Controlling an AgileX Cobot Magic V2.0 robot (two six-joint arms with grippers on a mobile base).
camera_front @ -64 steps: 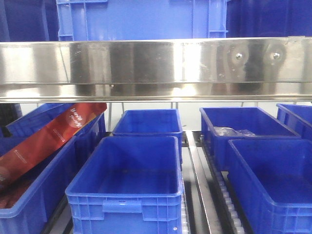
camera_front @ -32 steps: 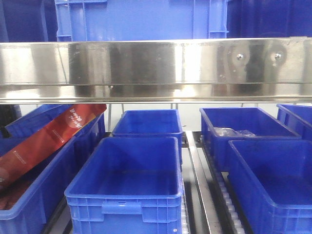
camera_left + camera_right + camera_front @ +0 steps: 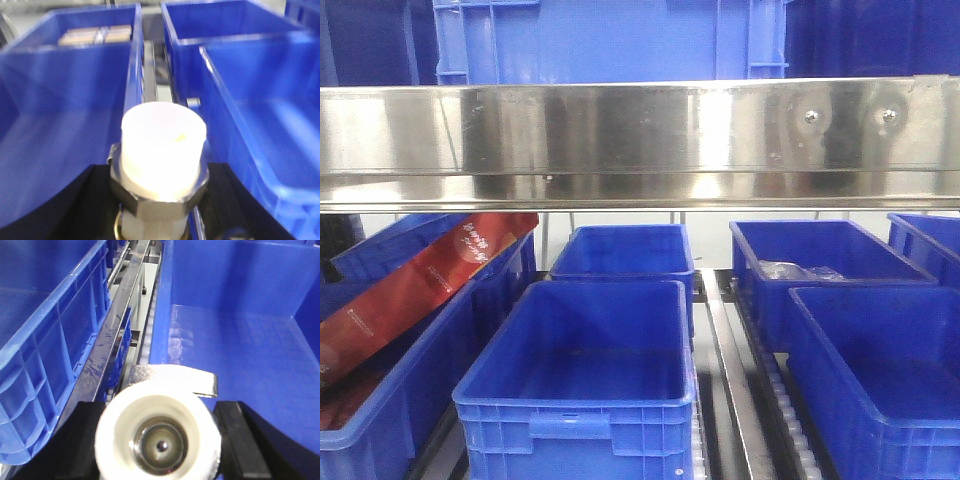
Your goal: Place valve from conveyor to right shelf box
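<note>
Pickup looks done and only the drop is left, as I judge it. My left gripper (image 3: 159,205) is clamped around a white-capped valve (image 3: 163,145). My right gripper (image 3: 157,452) is closed on the valve (image 3: 120,432), poised at the near end of the blue shelf box (image 3: 225,280), by its left wall.

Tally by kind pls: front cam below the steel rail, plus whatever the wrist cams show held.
blue bin: 7
red packet: 1
clear bag: 1
valve: 2, one in each wrist view
Total: 11
</note>
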